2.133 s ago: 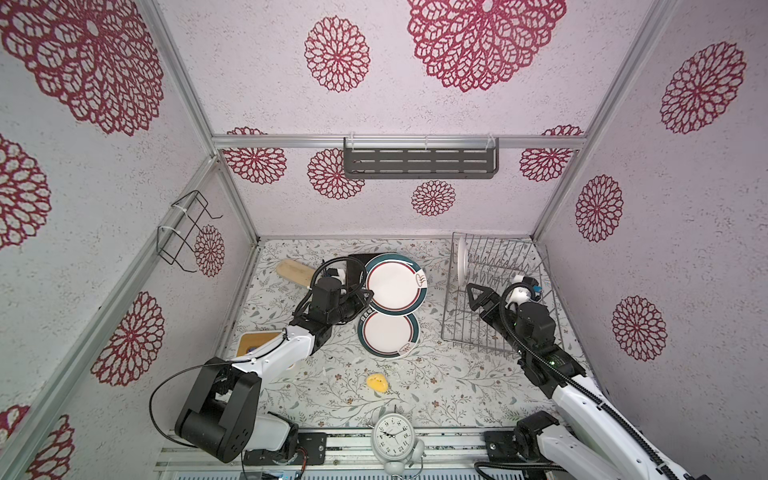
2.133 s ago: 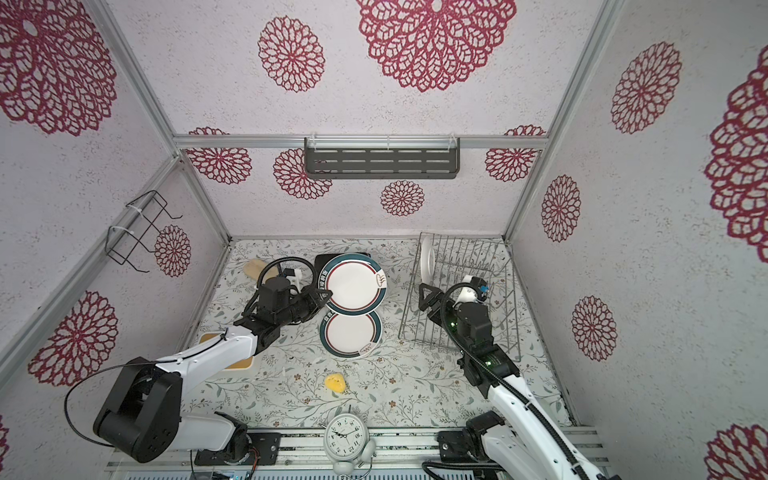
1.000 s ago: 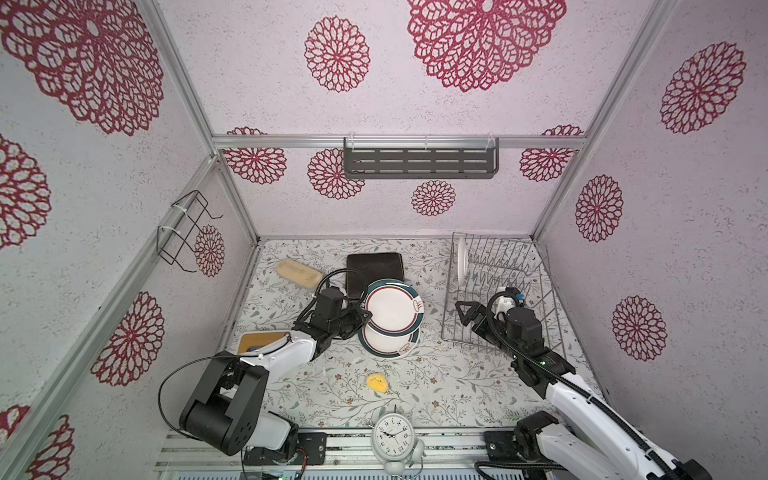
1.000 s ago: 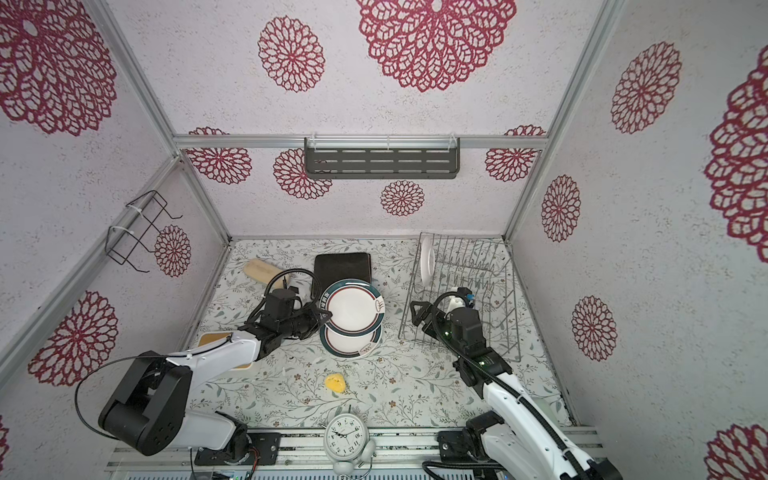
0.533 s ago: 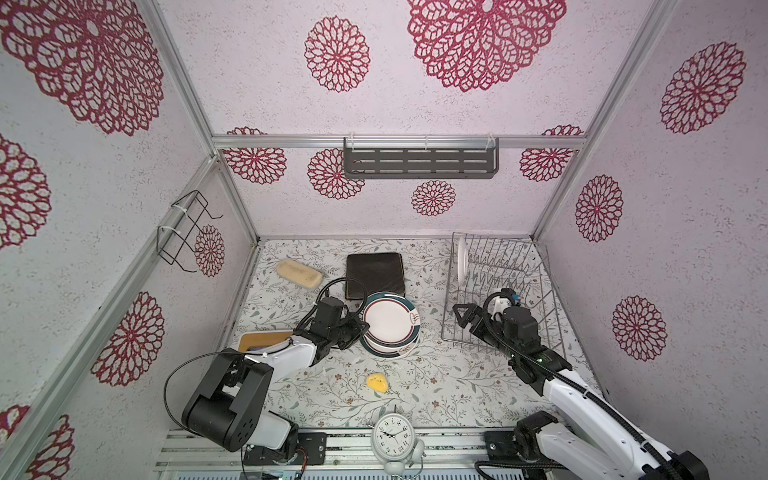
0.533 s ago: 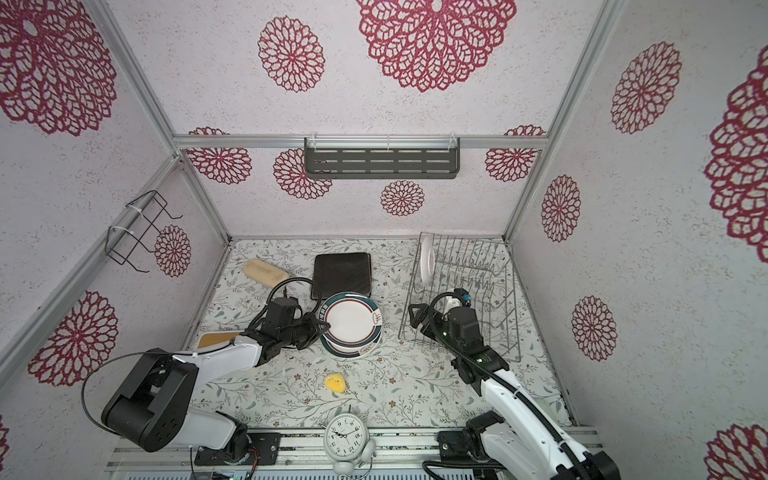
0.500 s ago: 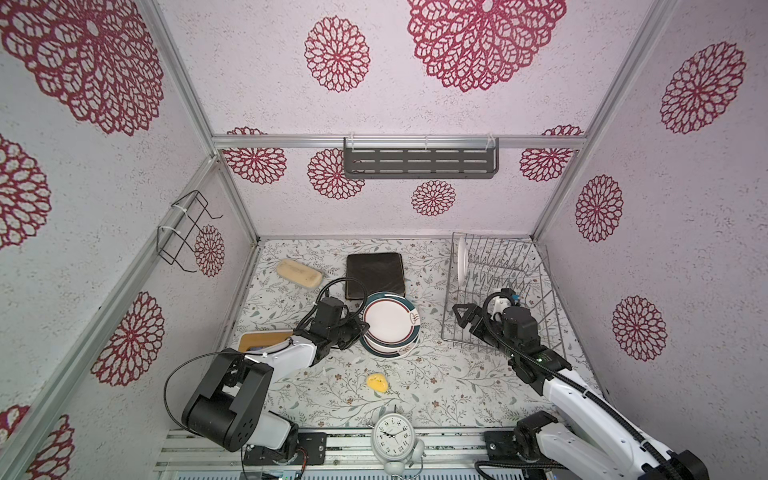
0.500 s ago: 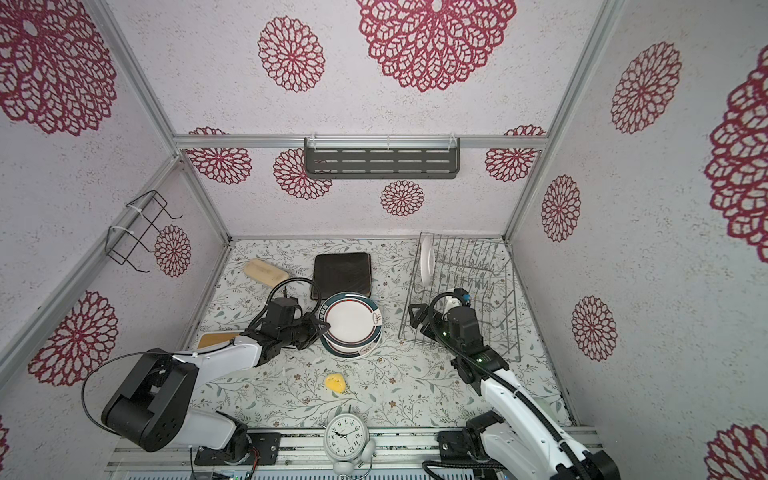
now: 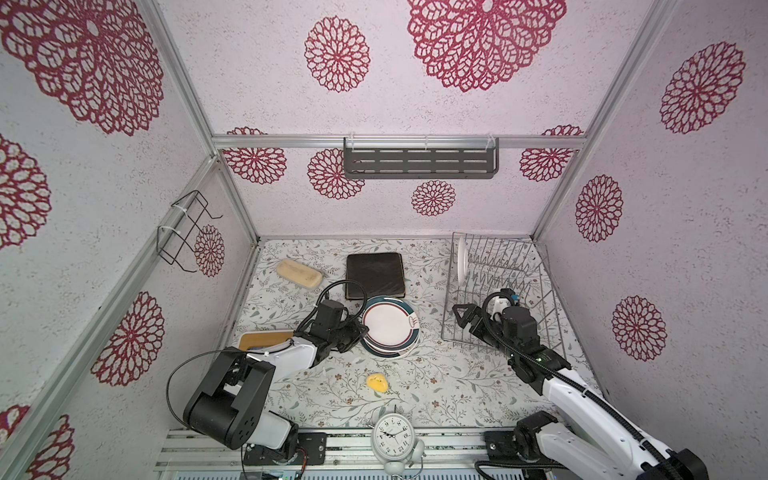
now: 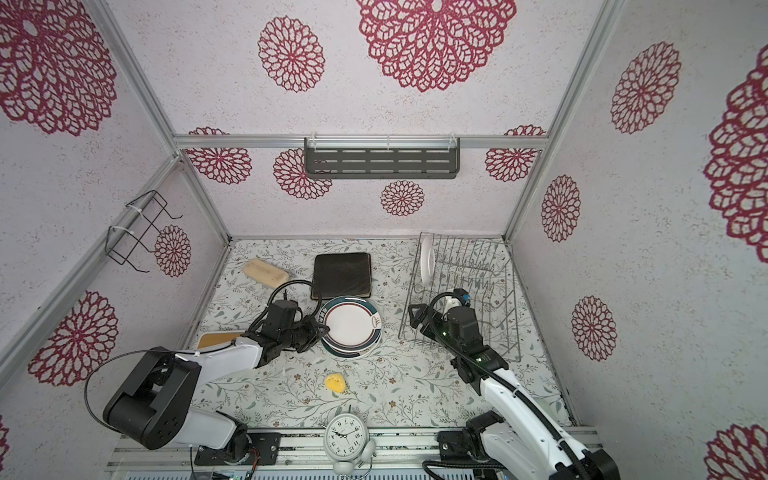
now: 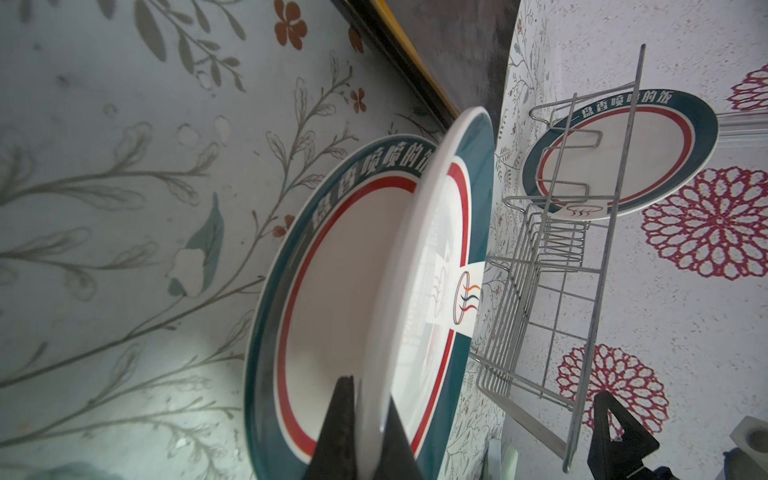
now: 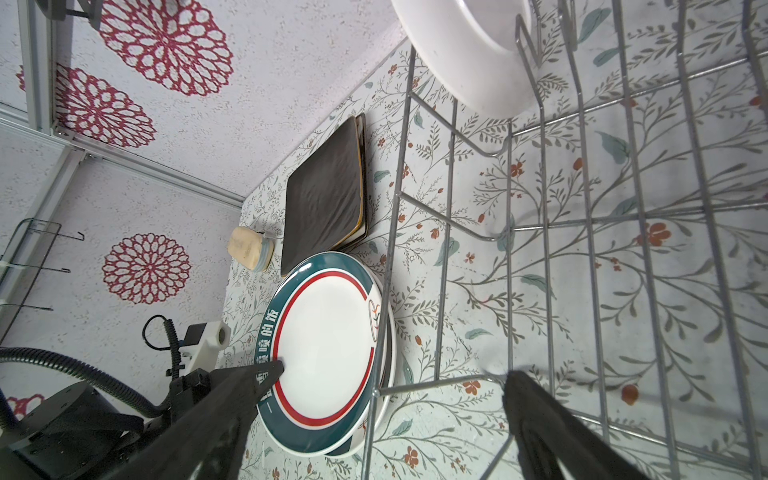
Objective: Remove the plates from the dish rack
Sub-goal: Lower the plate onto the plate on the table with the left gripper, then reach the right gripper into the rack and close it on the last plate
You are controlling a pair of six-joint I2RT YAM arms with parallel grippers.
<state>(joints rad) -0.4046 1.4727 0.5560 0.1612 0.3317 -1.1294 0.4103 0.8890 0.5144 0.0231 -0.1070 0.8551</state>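
Note:
My left gripper (image 9: 360, 330) (image 10: 322, 330) (image 11: 368, 419) is shut on the rim of a round teal-rimmed plate (image 9: 388, 324) (image 10: 351, 322) (image 11: 415, 257). It holds that plate tilted over a second round plate (image 11: 332, 270) (image 9: 390, 353) lying on the table. A third round plate (image 9: 460, 259) (image 10: 426, 259) (image 11: 619, 149) (image 12: 465, 50) stands upright at the back left of the silver dish rack (image 9: 519, 270) (image 10: 478, 266) (image 12: 548, 224). Dark square plates (image 9: 375, 274) (image 12: 324, 195) lie stacked behind the round ones. My right gripper (image 9: 469, 320) (image 10: 419, 318) (image 12: 397, 374) is open and empty at the rack's front left corner.
A beige block (image 9: 299, 272) lies at the back left and a tan board (image 9: 266, 338) sits under my left arm. A yellow piece (image 9: 377, 383) and a white alarm clock (image 9: 392, 436) are at the front. A black wire holder (image 9: 183, 232) and a grey shelf (image 9: 419, 162) hang on the walls.
My left gripper has brought the round plate forward and down over the lying plate, uncovering the square plates. My right gripper has drawn back to the rack's front left corner.

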